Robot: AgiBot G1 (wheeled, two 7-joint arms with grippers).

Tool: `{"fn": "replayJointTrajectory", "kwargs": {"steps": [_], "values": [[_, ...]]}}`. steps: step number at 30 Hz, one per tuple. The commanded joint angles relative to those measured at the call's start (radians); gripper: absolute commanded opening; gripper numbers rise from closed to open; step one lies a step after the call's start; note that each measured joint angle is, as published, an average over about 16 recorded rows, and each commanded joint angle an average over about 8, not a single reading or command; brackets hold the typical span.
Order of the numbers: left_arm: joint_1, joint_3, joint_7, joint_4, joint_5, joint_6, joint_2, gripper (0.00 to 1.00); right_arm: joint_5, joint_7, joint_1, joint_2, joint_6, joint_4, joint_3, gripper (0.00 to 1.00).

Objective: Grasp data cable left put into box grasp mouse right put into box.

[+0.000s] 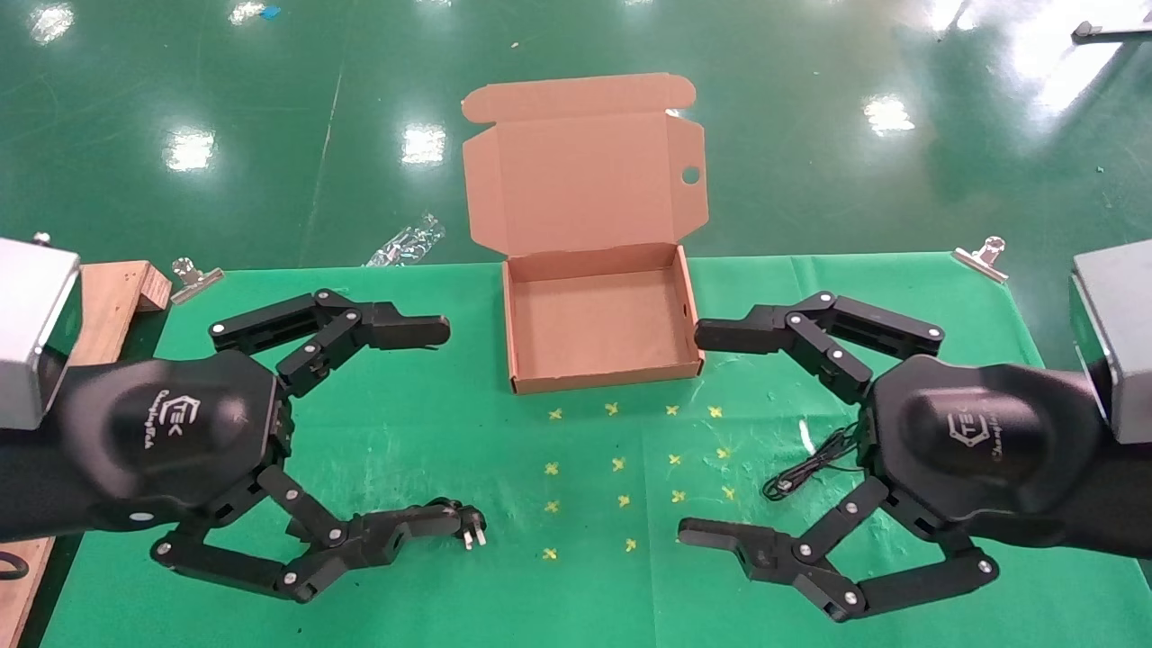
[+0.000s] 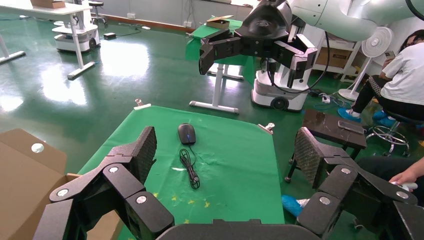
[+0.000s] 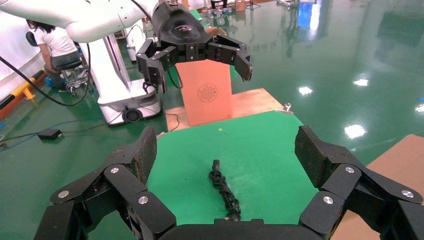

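Note:
The brown cardboard box [image 1: 517,355] stands open at the table's far middle, its lid [image 1: 585,175] raised, with a round hole in one flap. The data cable lies under my left gripper [image 1: 454,425]; only its plug with silver prongs [image 1: 474,533] shows in the head view. The right wrist view shows the bundled cord [image 3: 223,187]. The black mouse [image 2: 186,133] and its thin wire [image 2: 190,167] show in the left wrist view. In the head view the mouse is hidden under my right gripper [image 1: 691,434] and only the wire [image 1: 810,468] shows. Both grippers are open, empty and above the cloth.
Green cloth [image 1: 432,450] with yellow cross marks [image 1: 630,459] covers the table. A wooden block [image 1: 117,292] sits at the far left edge. Metal clips [image 1: 193,274] [image 1: 981,254] hold the far corners. A clear plastic wrapper [image 1: 405,241] lies on the floor beyond.

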Motion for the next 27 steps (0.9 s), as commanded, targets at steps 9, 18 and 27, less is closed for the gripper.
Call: {"fn": "replayJointTrajectory", "kwargs": {"steps": [9,18,27], "values": [[0.000,0.000,0.000,0.000,0.000,0.000,0.000,1.00,0.000,0.000,0.000,0.000,0.000,0.000,0.000,1.00],[0.000,0.000,0.000,0.000,0.000,0.000,0.000,1.00,0.000,0.000,0.000,0.000,0.000,0.000,0.000,1.00],[0.000,0.000,0.000,0.000,0.000,0.000,0.000,1.00,0.000,0.000,0.000,0.000,0.000,0.000,0.000,1.00]]}}
